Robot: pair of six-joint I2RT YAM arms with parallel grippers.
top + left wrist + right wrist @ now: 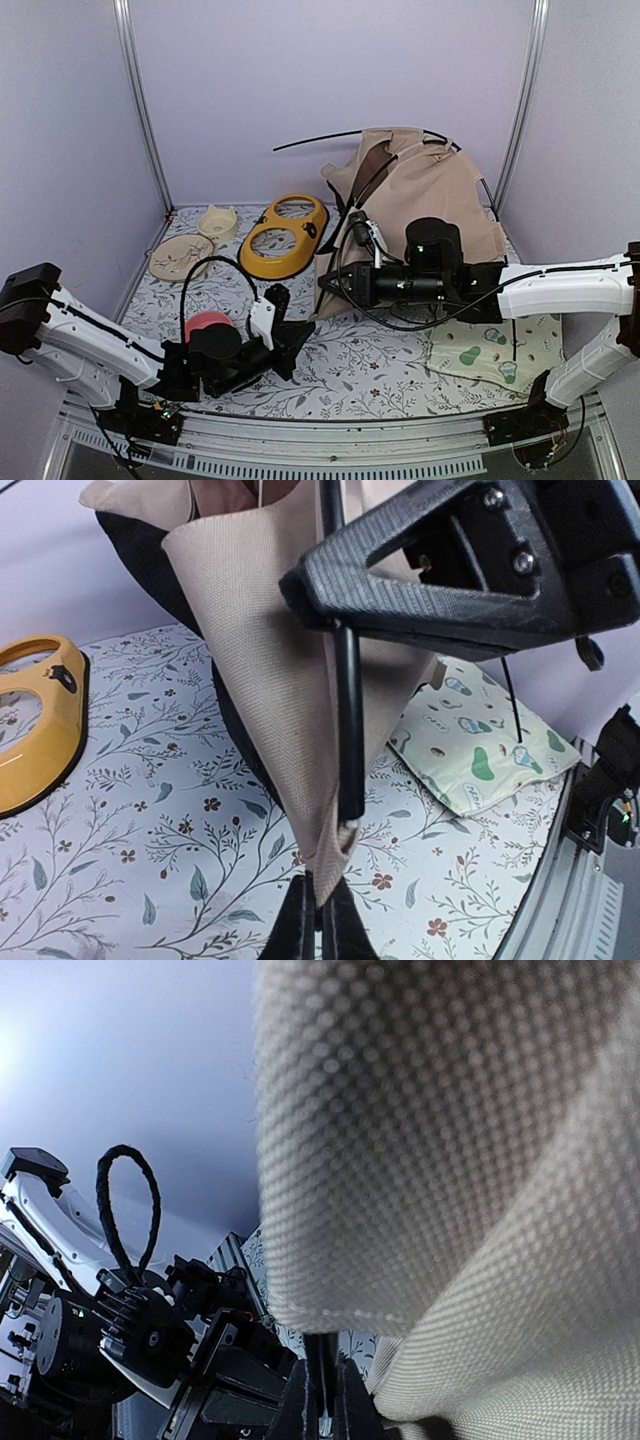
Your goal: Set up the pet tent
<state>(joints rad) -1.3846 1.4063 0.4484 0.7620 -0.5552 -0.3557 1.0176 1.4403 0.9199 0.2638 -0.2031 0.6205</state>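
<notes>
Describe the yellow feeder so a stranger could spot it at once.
On the floral table, left of the tan pet tent, lies the feeder, a flat frame with two round openings. It alone is bright yellow; the dishes beside it are pale beige.

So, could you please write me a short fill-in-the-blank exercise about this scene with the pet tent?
1. The feeder beside the pet tent is ____ in colour.
2. The tent's thin poles are ____.
3. The printed mat lies under the ____ arm.
4. The left fingers are ____ at the tent's lower fabric corner.
Missing words: yellow; black; right; shut.
</notes>
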